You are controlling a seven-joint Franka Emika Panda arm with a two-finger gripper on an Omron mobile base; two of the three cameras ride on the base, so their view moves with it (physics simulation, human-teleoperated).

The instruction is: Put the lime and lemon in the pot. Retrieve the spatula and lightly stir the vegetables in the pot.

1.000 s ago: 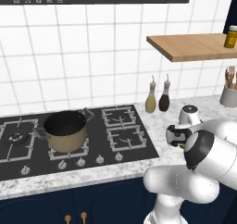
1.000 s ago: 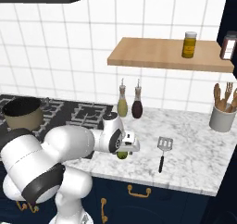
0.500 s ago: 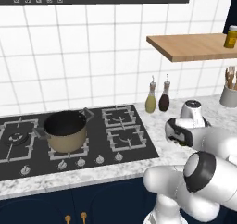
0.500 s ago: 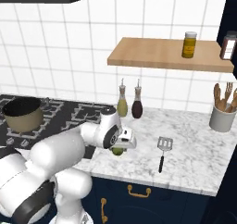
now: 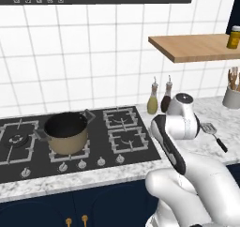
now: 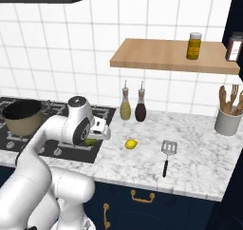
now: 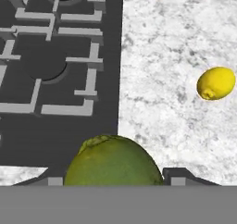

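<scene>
Lime (image 7: 113,160) sits between the two dark finger tips of the gripper (image 7: 113,177), filling the bottom middle of the hand view — green, round, clamped from both sides. Seen from the right base camera as a small green patch (image 6: 90,141) tucked under the white hand, just above the near right corner of the black hob (image 6: 52,129), where hob meets marble counter (image 6: 199,162). Grasped, then, and held close over the edge between hob and stone.

Lemon (image 6: 131,144) lies on the counter just right of the gripper, bright yellow, apart from the lime; also visible at the right of the hand view (image 7: 216,83). Spatula (image 6: 167,156) rests flat farther right on the marble, slotted grey head toward the wall, thin black handle pointing to the near edge. Pot (image 5: 66,132) stands on a left burner of the hob, well apart from the lime — dark inside, tan body, two small side handles.

Two bottles (image 6: 133,108) stand by the tiled wall behind the lemon. Grey holder with wooden utensils (image 6: 229,115) at the far right. Wooden shelf (image 6: 171,56) above, carrying jars.
</scene>
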